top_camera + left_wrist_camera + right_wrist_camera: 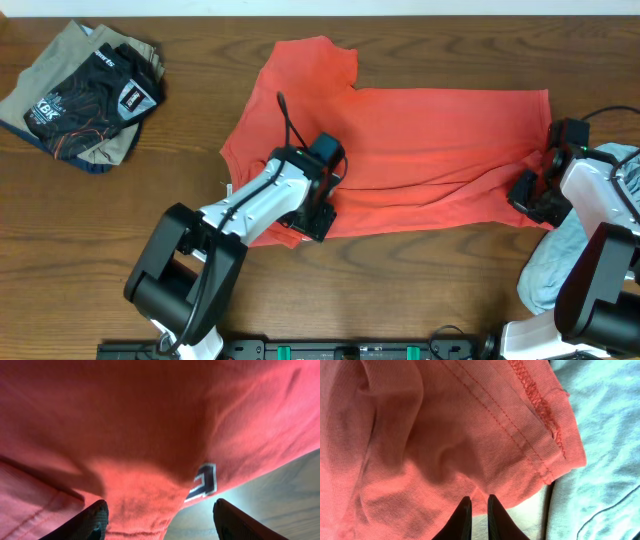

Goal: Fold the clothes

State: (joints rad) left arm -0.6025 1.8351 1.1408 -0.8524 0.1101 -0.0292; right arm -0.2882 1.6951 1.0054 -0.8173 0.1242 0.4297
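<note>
Well, the coral-red T-shirt (430, 140) lies spread across the middle of the surface (400, 290), print side down by the look of it, with one sleeve sticking out at its far-left corner. A scrap of grey-white lettering (202, 482) peeks from under its near edge. The near side has already been folded over the body, though that near edge is rumpled and slightly doubled.

Both arms are working along that near edge. The left hand (161, 512) sits at the shirt's near-left corner with its fingers (95, 520) spread wide and released. Red cloth sags between them, but they have no grip on it. The right hand (478, 505) is at the shirt's near-right corner, just inside the stitched hem (535, 395). Its fingers are drawn to a sliver, and the creases run in toward the tips, so I take it to be pinching a fold of the shirt.

My reading is that the first fold is already made and is being adjusted: one corner caught, the other waiting. The left hand would need to close on the cloth. Then both arms should lift together and straighten the near edge, staying level so the fabric does not skew.

The left arm reaches in low from the shirt's near-left side, and the right arm bends in from beyond the right hem. A pale blue-grey garment (555, 270) lies crumpled just right of the shirt, touching that hem. A pile of folded clothes (85, 100) sits well off the shirt's far-left.
</note>
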